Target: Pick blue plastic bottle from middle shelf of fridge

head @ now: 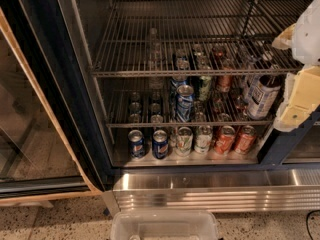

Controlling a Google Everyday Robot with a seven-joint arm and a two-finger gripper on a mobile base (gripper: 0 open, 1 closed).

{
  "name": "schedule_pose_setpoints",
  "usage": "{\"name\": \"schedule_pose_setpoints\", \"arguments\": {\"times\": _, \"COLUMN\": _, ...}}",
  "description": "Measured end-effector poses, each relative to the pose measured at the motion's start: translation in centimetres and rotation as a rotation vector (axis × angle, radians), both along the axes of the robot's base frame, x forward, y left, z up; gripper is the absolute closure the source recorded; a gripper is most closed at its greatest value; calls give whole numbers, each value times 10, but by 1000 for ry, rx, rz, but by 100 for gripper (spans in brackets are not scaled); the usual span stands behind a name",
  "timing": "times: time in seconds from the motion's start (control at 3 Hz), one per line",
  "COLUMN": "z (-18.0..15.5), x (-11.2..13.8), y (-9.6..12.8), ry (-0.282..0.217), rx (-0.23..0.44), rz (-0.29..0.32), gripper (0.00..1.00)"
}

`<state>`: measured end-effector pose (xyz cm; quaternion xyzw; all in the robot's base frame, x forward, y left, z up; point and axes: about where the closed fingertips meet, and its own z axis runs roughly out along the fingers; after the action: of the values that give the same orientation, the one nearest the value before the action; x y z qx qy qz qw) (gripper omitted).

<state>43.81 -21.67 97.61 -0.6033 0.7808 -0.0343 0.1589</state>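
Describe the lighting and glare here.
Camera view: warm, dim light inside the fridge; glare streaks on the steel base strip; the middle shelf shadowed under the rack above; the tool, at the right edge beside the blue plastic bottle, brightly lit.

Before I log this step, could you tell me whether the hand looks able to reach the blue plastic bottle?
Probably yes: the hand hangs just right of the blue plastic bottle on the middle shelf, with nothing visible between them.
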Motion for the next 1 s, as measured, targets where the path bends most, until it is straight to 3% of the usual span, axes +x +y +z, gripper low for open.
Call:
{"name": "schedule_pose_setpoints", "arguments": {"times": 0.33, "z": 0, "x": 2, "y": 2, "ry": -17, "rx": 10, "rz": 2, "gripper": 0}}
{"name": "schedule_pose_setpoints", "arguments": {"times": 0.67, "z": -27, "x": 13, "y": 3, "ry": -33, "rx": 100, "rz": 5, "gripper": 0}}
{"name": "schedule_pose_setpoints", "arguments": {"times": 1.0, "z": -51, "x": 34, "y": 8, "ry": -107, "rx": 221, "rz": -17, "gripper": 0}}
